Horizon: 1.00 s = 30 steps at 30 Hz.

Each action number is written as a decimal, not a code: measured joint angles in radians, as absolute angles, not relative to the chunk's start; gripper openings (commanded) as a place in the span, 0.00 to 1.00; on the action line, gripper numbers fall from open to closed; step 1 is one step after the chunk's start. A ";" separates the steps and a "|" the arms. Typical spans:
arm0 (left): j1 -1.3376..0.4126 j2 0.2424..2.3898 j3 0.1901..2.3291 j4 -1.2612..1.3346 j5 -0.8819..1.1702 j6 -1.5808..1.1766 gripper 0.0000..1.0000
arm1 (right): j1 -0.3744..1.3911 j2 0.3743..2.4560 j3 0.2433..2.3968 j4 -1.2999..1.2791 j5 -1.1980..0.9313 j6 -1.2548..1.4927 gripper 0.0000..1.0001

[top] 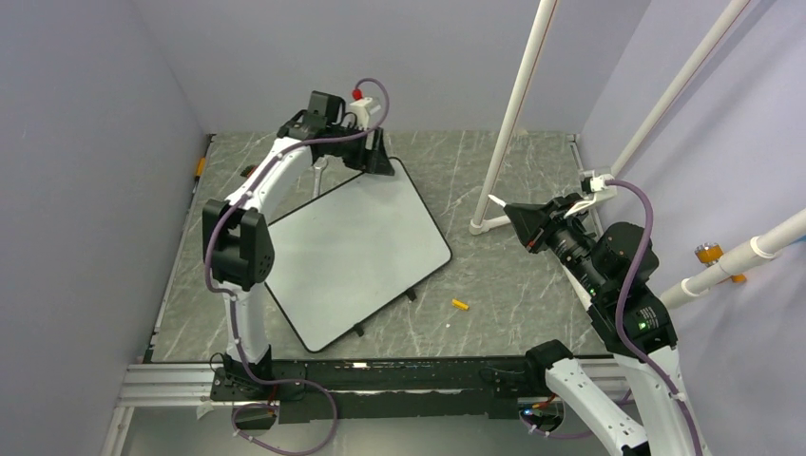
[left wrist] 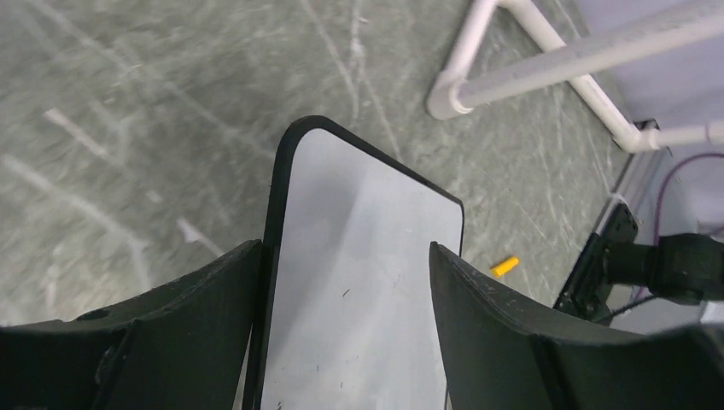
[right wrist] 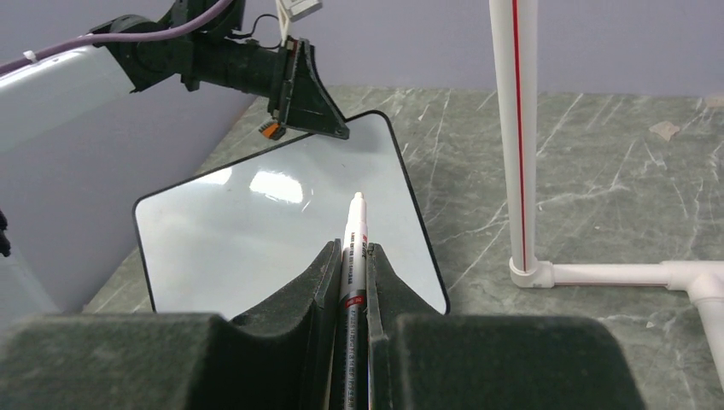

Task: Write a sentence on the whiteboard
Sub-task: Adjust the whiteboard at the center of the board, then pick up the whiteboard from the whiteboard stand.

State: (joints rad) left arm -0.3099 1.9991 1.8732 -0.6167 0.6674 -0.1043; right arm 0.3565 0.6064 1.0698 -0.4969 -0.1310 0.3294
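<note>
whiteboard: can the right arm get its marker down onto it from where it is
Probably yes. The right hand holds the marker pointing at the whiteboard, with nothing standing between them. The left hand sits only at its far corner, and the pipe stand is off to one side.

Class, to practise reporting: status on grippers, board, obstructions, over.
Left gripper open at far corner of whiteboard. Right gripper shut on marker, off the board. Whiteboard blank. Yellow cap on table, beside board.
</note>
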 measured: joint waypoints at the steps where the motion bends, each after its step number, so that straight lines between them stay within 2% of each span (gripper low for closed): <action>1: -0.325 2.011 1.891 -0.624 0.683 -0.093 0.77 | 0.356 0.606 1.070 -0.498 -0.131 0.329 0.00; 5: -0.369 2.040 1.952 -0.677 0.720 -0.054 0.84 | 0.356 0.606 1.070 -0.507 -0.131 0.324 0.00; 8: -0.382 2.037 1.979 -0.720 0.717 -0.009 0.93 | 0.356 0.606 1.070 -0.513 -0.133 0.324 0.00; 11: -0.367 2.014 1.983 -0.762 0.698 0.026 0.95 | 0.356 0.608 1.070 -0.515 -0.144 0.324 0.00; 17: -0.252 1.845 1.886 -0.807 0.678 0.062 0.94 | 0.356 0.635 1.070 -0.494 -0.244 0.325 0.00; 25: -0.049 1.516 1.525 -0.751 0.694 0.065 0.87 | 0.357 0.741 1.070 -0.418 -0.428 0.363 0.00; 30: 0.046 1.517 1.394 -0.715 0.814 0.064 0.79 | 0.363 0.796 1.070 -0.366 -0.508 0.394 0.00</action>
State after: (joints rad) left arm 0.0463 1.5166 1.3941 -0.7151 0.8139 0.0639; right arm 0.3626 0.7959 1.0702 -0.3664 -0.5083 0.3943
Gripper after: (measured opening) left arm 0.828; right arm 0.152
